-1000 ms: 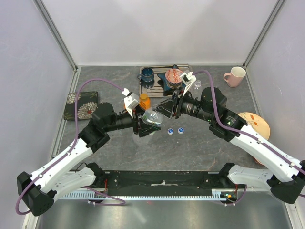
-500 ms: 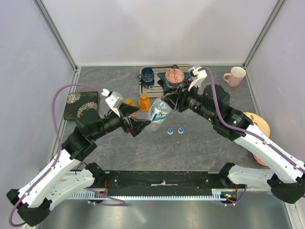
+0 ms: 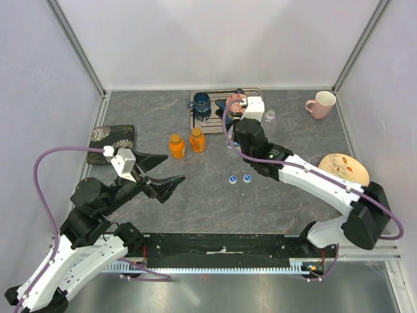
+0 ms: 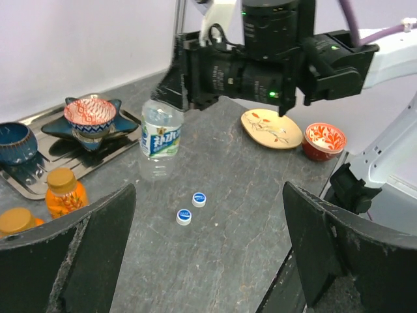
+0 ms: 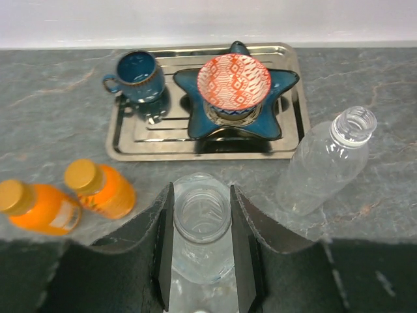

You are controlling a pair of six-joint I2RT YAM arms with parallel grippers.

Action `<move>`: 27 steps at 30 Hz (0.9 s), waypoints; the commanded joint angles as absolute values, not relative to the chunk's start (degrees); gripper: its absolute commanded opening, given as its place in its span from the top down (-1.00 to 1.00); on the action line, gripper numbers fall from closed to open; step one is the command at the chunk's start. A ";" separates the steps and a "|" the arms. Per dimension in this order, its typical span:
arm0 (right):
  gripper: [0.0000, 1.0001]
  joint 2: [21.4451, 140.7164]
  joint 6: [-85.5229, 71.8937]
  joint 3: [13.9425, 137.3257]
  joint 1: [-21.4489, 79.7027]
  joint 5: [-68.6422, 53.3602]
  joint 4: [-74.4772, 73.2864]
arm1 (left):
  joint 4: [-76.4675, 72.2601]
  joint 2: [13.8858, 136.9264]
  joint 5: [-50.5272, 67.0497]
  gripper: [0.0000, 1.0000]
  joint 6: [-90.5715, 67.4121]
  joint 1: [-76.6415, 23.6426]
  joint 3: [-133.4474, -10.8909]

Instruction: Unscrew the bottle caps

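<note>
Checking the top view: my left gripper (image 3: 171, 171) has released the labelled bottle and pulled back to 8 o'clock of the two blue caps (image 3: 232, 179). Its jaws are wide and hold nothing. Two orange bottles (image 3: 176, 146) stand at 10 o'clock of those caps, lids on.

Left wrist view: the right gripper (image 4: 174, 96) now holds the labelled bottle (image 4: 159, 138) upright at 11 o'clock of the caps, jaws narrow on its top.

Right wrist view: that mouth is open, as is the clear bottle (image 5: 326, 163) at 3 o'clock.

Judgement: only the orange pair remains.
</note>
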State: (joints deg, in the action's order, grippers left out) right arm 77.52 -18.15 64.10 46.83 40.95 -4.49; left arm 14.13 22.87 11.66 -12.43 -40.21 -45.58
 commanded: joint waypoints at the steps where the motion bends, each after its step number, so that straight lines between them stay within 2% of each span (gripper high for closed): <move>1: 1.00 81.46 -13.45 65.47 46.23 49.04 7.11 | 13.98 22.41 12.92 -0.99 -9.49 -40.08 -44.03; 8: 1.00 90.07 -10.54 67.94 43.95 51.59 10.63 | 14.06 22.41 12.13 -0.99 -9.14 -40.08 -42.98; 24: 1.00 97.91 -15.73 73.12 37.27 42.72 5.81 | 12.83 24.17 12.74 -0.99 -9.58 -40.08 -41.22; 27: 0.90 98.61 -15.82 74.00 37.18 41.84 4.31 | 12.74 24.43 12.92 -0.99 -9.84 -40.08 -41.05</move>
State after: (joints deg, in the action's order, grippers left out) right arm 97.69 -14.83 70.52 37.32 43.72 5.52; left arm 14.61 23.75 12.16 -11.44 -40.21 -41.23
